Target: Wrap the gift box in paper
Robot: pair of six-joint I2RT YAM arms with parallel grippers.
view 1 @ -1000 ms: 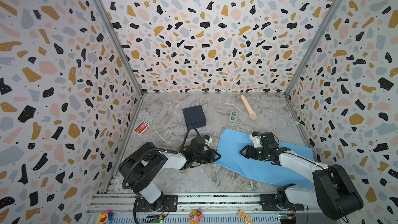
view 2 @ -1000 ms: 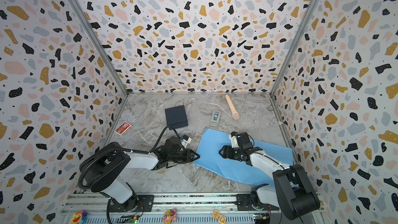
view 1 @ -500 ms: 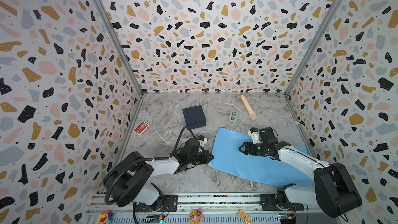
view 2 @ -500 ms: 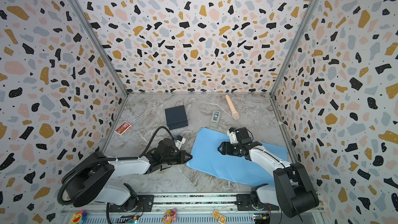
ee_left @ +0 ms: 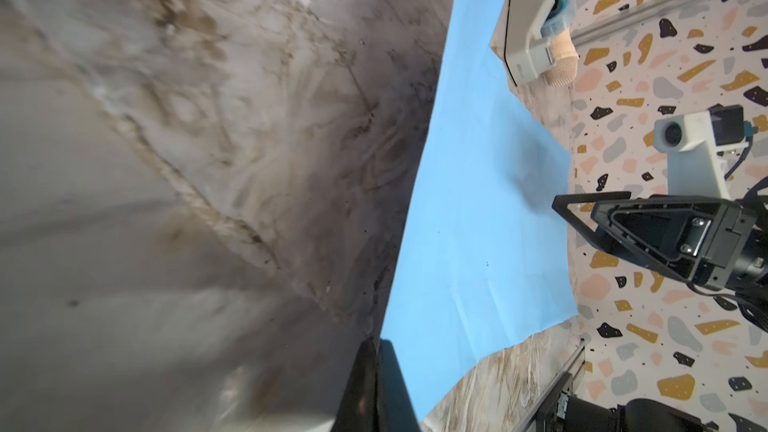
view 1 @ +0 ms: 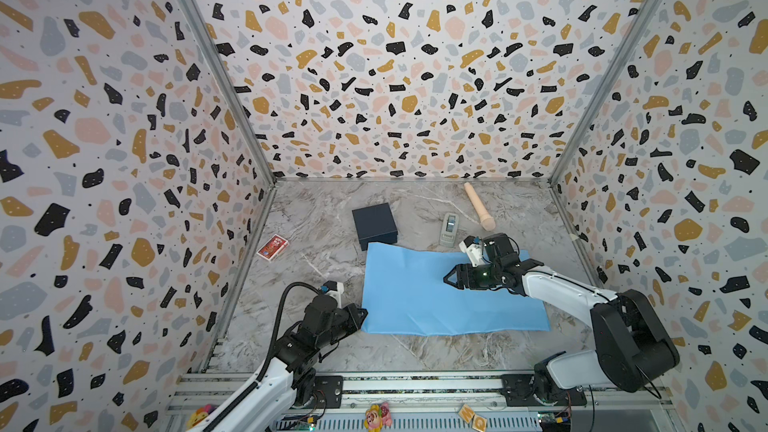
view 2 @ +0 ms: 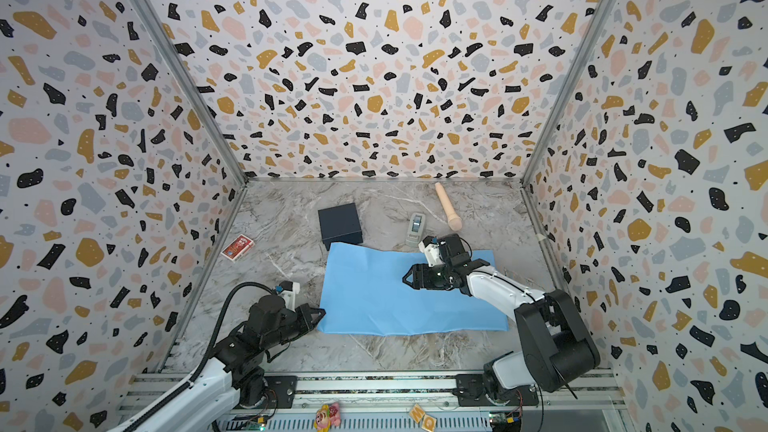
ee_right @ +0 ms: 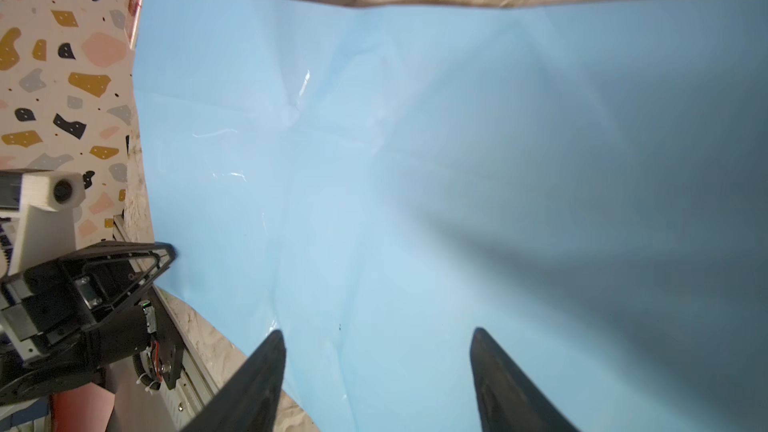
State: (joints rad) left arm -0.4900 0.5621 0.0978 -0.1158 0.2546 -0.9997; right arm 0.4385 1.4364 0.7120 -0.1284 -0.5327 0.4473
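The gift box sits bare on the marble table, lid on, towards the back and not a fold of wrapping on it. The paper lies spread flat in front of it, light face up, with its far left corner tucked right up against the box's near side (touching or just short, I can't quite call it).

Down at the sheet's near left corner is the left gripper. Its jaws are pressed together, and in the left wrist view the paper's edge runs straight in between the fingertips, so that reads as a pinch on the sheet. Over on the far side, the right gripper hovers low above the paper with its jaws spread wide and nothing between them, only blue below in its own wrist view.

So, early going: the sheet is laid out, and that's all. The box has yet to go onto it, and every fold and all the taping remain.

Further out, a grey tape dispenser waits just beyond the paper's far edge, a tan rod lies behind it, and a red card pack sits off left.
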